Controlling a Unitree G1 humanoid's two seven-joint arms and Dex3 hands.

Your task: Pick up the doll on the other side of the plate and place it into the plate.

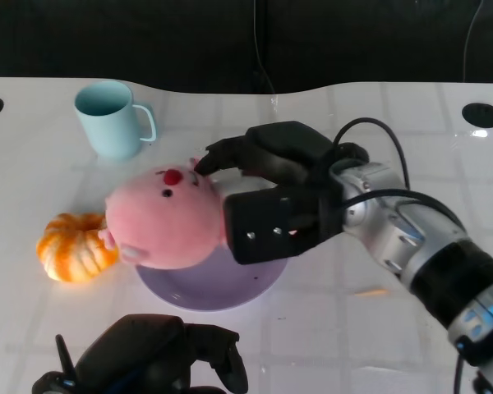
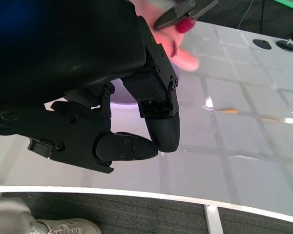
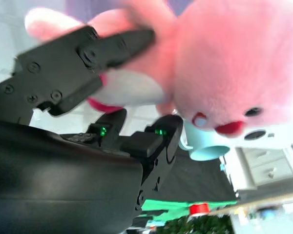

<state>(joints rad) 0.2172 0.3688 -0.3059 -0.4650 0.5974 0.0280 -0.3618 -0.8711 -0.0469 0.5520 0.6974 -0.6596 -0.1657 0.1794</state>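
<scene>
Head view shows the right hand (image 1: 267, 193) opening to let go of the pink doll (image 1: 160, 217) from its right side, fingers over the top near the face and the thumb part against its body. The doll hangs over the purple plate (image 1: 222, 289), covering most of the plate's far half; whether its underside already touches the plate cannot be told from here. In the right wrist view the doll (image 3: 224, 63) fills the space between the black fingers (image 3: 83, 58), which are opening around its pale belly to let it go.

By my reading, the carry is done and the placing step is in hand. The next move calls for spreading the fingers the rest of the way and drawing the hand back and up without dragging the soft toy off. Its bulk is wide next to the plate, so centring it matters.

The left hand (image 1: 156, 361) sits low at the near edge of the tabletop (image 1: 361, 328), fingers curled in and holding nothing. An orange pumpkin (image 1: 74, 246) lies just beside the plate, and a pale blue mug (image 1: 111, 119) stands farther back.
</scene>
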